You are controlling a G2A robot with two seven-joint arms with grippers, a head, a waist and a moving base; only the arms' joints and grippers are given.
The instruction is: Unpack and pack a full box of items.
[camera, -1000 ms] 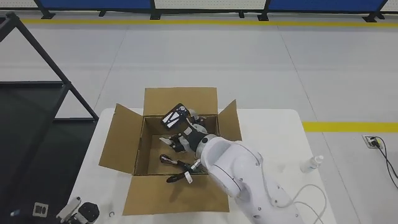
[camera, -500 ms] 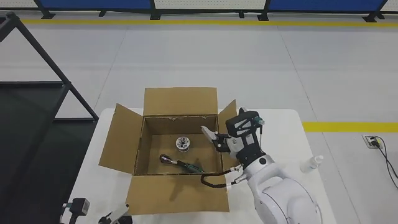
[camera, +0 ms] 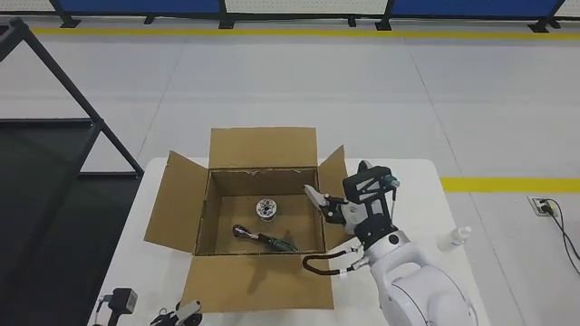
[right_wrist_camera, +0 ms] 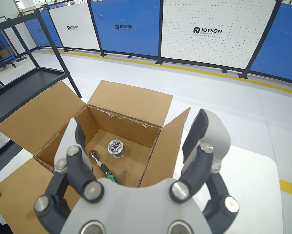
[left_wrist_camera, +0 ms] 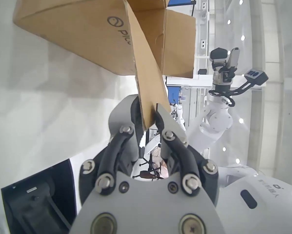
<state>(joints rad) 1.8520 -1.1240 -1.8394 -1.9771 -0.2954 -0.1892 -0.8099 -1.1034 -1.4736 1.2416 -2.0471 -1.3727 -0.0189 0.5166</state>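
An open cardboard box (camera: 263,147) stands on the white table (camera: 412,190). On its floor lie a green-handled ratchet wrench (camera: 268,238) and a round metal part (camera: 265,206); both also show as the wrench (right_wrist_camera: 100,164) and the metal part (right_wrist_camera: 115,147). My right gripper (camera: 328,206) hangs open and holds nothing above the box's right flap (right_wrist_camera: 169,144), its fingers (right_wrist_camera: 203,132) wide apart. My left gripper (left_wrist_camera: 149,120) is shut on a corner of the box's front flap (left_wrist_camera: 146,79), low at the table's front left (camera: 188,310).
A white bottle (camera: 454,238) stands on the table to the right of the box. A black metal shelf cart (camera: 45,190) stands to the left of the table. Blue and white fence panels (right_wrist_camera: 216,32) line the far side of the floor.
My right gripper has risen out of the box and swung right, over the right flap. The left gripper has shifted right to the front flap's corner and closed on it.
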